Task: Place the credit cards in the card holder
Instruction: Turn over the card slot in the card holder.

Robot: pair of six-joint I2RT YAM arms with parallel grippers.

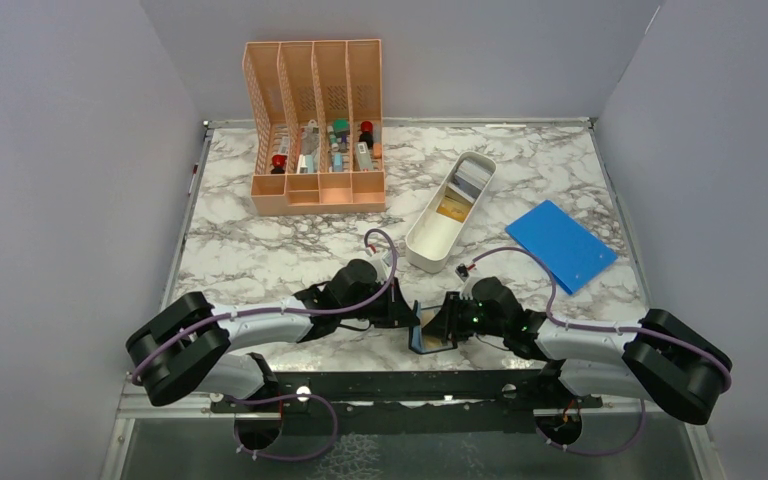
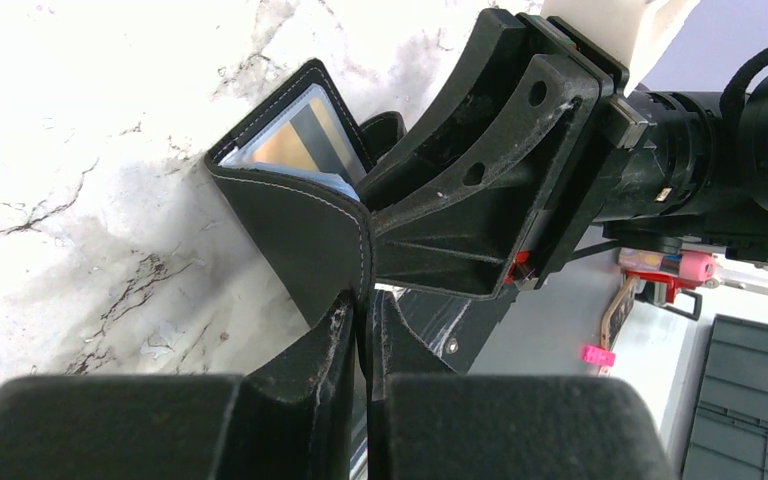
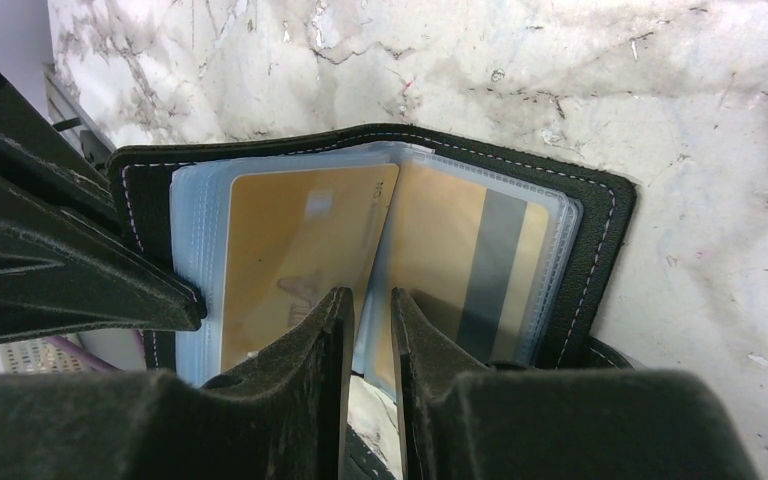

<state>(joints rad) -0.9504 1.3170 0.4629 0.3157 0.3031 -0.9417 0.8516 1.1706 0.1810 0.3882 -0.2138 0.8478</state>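
Black card holder (image 2: 295, 225) open above near table (image 1: 260, 250) edge; my left hand (image 2: 362, 305) clamps its cover, right hand's fingers are parted over the cards.

From above, the card holder (image 1: 429, 338) is mostly covered by the left pincer (image 1: 410, 320) and the right pincer (image 1: 448, 324); the items in the peach organizer (image 1: 315, 195) are too small to be named; in the right wrist view the lower edges of the tan card (image 3: 290, 240) and the striped card (image 3: 480, 260) are hidden behind fingers; clutter beyond the tabletop (image 2: 80, 150) is blurred.
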